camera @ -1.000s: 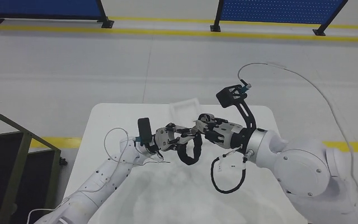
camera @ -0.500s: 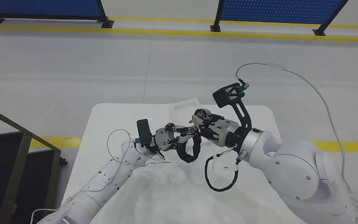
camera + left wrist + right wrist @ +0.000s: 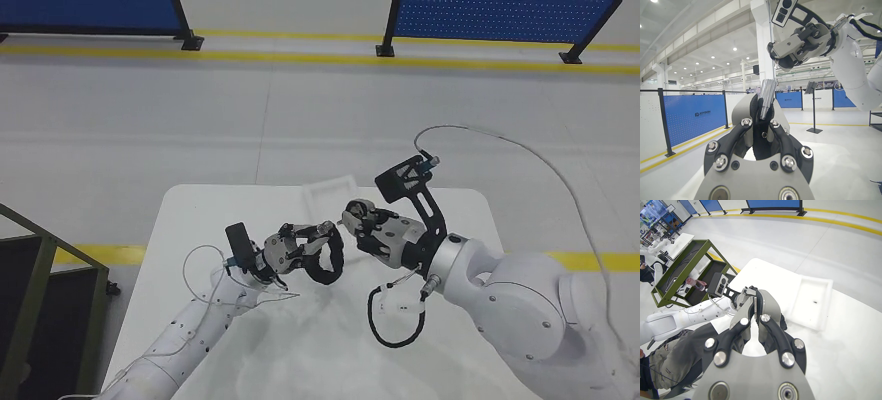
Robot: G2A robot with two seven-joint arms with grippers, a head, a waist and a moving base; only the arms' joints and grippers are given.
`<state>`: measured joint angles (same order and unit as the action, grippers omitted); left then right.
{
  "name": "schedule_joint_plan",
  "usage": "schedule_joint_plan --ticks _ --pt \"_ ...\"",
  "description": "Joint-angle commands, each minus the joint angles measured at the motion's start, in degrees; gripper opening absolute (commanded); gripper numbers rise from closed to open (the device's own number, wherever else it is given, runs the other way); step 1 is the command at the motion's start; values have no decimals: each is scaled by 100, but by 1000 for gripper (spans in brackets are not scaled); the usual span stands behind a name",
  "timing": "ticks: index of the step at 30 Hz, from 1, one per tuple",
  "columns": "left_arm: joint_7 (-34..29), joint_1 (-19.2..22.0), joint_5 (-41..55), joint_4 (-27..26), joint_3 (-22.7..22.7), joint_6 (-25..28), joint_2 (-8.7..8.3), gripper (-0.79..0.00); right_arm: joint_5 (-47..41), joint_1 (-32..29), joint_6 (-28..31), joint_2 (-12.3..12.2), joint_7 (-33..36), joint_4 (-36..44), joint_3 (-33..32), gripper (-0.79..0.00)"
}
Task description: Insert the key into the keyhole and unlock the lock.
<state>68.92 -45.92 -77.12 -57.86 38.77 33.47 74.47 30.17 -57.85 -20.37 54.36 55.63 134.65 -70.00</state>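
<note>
My left gripper [image 3: 763, 107] is shut on the lock, a chrome cylinder [image 3: 767, 94] that stands up between its black pads. In the top view the lock's black cable loop [image 3: 324, 270] hangs below that gripper [image 3: 318, 240] over the white table [image 3: 200, 215]. My right gripper [image 3: 755, 303] is shut on a thin flat key [image 3: 754, 308]. In the left wrist view the right gripper [image 3: 779, 60] hovers above and beyond the cylinder, the key's tip [image 3: 775, 64] pointing down at it with a clear gap between them. The keyhole end is hidden.
A shallow white tray [image 3: 332, 190] sits at the table's far edge, its rim [image 3: 829, 283] beyond my right gripper. A green metal rack [image 3: 40, 270] stands left of the table. Black cables loop under the right forearm [image 3: 385, 320].
The left arm has drawn back toward the left with the lock. The right arm has shifted left after it, and the key and cylinder now stand slightly apart.
</note>
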Motion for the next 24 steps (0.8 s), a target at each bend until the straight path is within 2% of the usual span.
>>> schedule_joint_plan --ticks 1,14,24 --pt "135 -23 -183 -5 2 -37 1 -785 136 8 17 6 3 0 95 -785" --pt "310 -12 -233 259 2 -121 160 -785 1110 206 -25 99 -70 0 797 -785" --pt "417 47 -395 599 5 -283 268 -785 1262 312 -94 174 176 0 986 -785"
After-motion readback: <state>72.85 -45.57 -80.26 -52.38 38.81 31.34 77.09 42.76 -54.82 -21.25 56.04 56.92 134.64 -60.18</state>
